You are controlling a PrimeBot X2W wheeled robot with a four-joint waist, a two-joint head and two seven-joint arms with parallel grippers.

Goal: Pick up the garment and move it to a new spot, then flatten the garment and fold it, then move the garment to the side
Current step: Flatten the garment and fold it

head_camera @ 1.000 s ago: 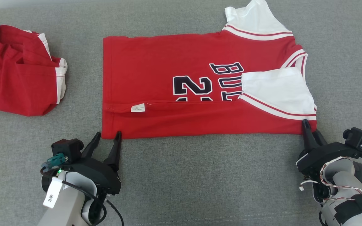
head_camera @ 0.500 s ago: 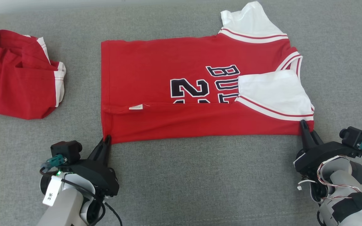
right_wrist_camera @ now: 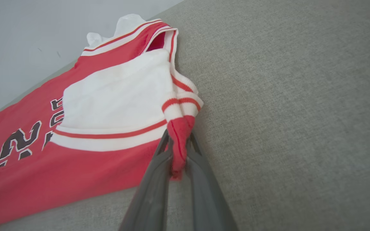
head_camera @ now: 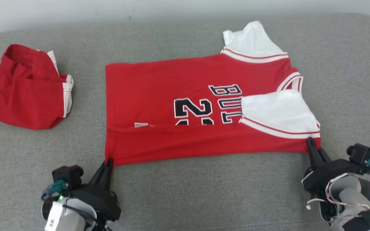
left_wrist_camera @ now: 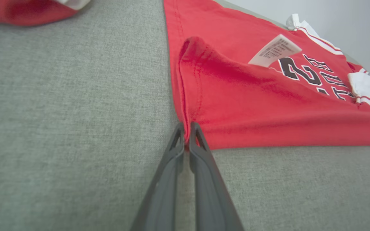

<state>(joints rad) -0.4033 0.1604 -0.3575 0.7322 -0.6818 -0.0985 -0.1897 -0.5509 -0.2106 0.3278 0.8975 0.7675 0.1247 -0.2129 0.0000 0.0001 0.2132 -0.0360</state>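
Note:
The garment [head_camera: 178, 96] is a red jersey with white sleeves and dark lettering, spread on the grey couch, its near edge folded over. My left gripper [head_camera: 108, 160] is shut on its near left corner; the left wrist view shows that gripper [left_wrist_camera: 187, 126] pinching the red hem of the garment [left_wrist_camera: 252, 106], which rises slightly. My right gripper [head_camera: 310, 141] is shut on the near right corner. In the right wrist view, red cloth of the garment [right_wrist_camera: 108, 102] is bunched between the fingers of that gripper [right_wrist_camera: 178, 138].
A second crumpled red garment with white trim [head_camera: 24, 89] lies at the far left of the couch [head_camera: 204, 192]. A pale wall [head_camera: 108, 9] runs behind the couch's back edge. Bare grey cushion lies in front of the jersey and to its right.
The left gripper went from open at the corner to shut on it. The head camera has since tilted, shifting the whole picture downward. Jersey's near edge looks slightly pulled toward me.

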